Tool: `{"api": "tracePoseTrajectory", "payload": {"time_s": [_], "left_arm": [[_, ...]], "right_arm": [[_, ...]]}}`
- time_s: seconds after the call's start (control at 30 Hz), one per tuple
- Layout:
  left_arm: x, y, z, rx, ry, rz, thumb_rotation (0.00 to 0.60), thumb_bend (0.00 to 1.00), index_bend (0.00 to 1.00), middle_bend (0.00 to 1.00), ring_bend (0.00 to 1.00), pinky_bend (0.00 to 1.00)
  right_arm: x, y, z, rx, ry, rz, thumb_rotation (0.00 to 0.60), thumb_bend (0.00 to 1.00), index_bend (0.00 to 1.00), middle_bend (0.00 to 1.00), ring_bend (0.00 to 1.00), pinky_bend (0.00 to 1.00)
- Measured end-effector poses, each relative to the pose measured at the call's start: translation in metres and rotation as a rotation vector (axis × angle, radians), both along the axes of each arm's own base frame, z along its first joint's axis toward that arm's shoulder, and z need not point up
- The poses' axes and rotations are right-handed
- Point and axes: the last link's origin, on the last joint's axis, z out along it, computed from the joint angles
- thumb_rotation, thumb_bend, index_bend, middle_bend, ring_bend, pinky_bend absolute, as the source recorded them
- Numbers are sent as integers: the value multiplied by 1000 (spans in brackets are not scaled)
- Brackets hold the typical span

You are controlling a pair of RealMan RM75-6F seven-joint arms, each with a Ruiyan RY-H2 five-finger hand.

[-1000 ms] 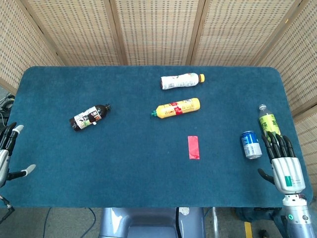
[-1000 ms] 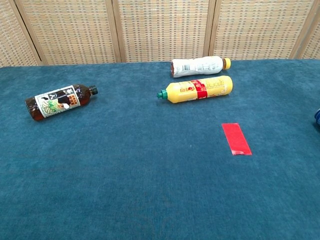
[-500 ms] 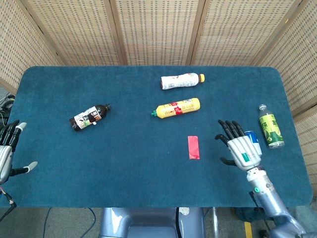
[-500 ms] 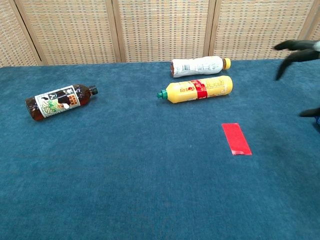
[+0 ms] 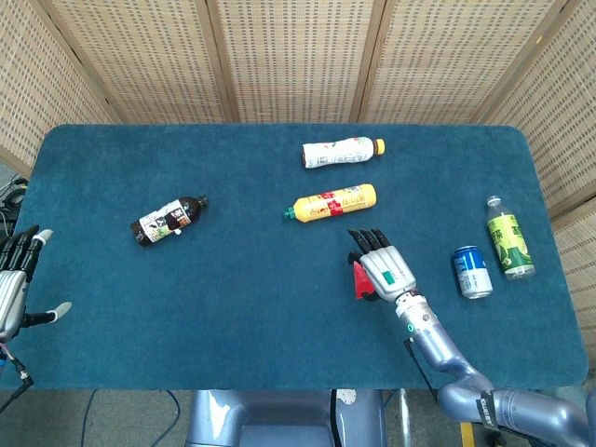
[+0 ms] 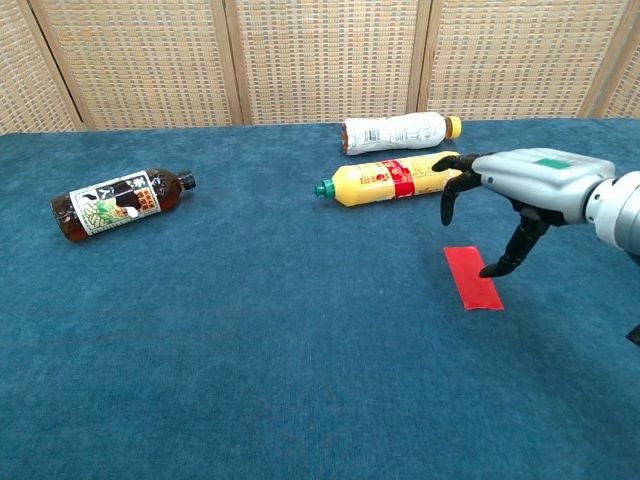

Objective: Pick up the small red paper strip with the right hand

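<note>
The right hand (image 5: 386, 270) hovers palm-down over the red paper strip (image 6: 473, 277), fingers spread and holding nothing, while the strip lies flat on the table (image 5: 261, 317) a little right of centre, nearer the front edge. Off the table's front left corner the left hand (image 5: 13, 279) hangs released, fingers apart. Farther back lie a yellow bottle (image 5: 332, 203) and a white bottle (image 5: 341, 152)
</note>
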Motion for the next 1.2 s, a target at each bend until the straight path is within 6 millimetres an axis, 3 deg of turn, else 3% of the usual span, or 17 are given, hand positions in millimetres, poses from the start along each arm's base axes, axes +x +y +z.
{"api": "tracePoseTrajectory", "payload": {"time_s": [0.33, 0.43, 0.57, 0.97, 1.2], "left_arm": [[2, 1, -3, -10, 7, -3, 600, 0, 0, 0, 0, 0], [2, 1, -4, -11, 8, -5, 600, 0, 0, 0, 0, 0], [2, 1, -5, -13, 9, -4, 600, 0, 0, 0, 0, 0], [1, 3, -5, -15, 11, 3, 600, 0, 0, 0, 0, 0], [1, 3, -5, -13, 9, 5, 600, 0, 0, 0, 0, 0]], "right_arm": [[-6, 2, -14, 18, 22, -14, 600, 0, 358, 0, 0, 0], [-7, 3, -20, 26, 27, -18, 600, 0, 314, 0, 0, 0], [-7, 3, -27, 34, 41, -18, 600, 0, 375, 0, 0, 0], [-12, 2, -44, 49, 71, -27, 600, 0, 341, 0, 0, 0], [-13, 0, -48, 51, 78, -32, 600, 0, 375, 0, 0, 0]]}}
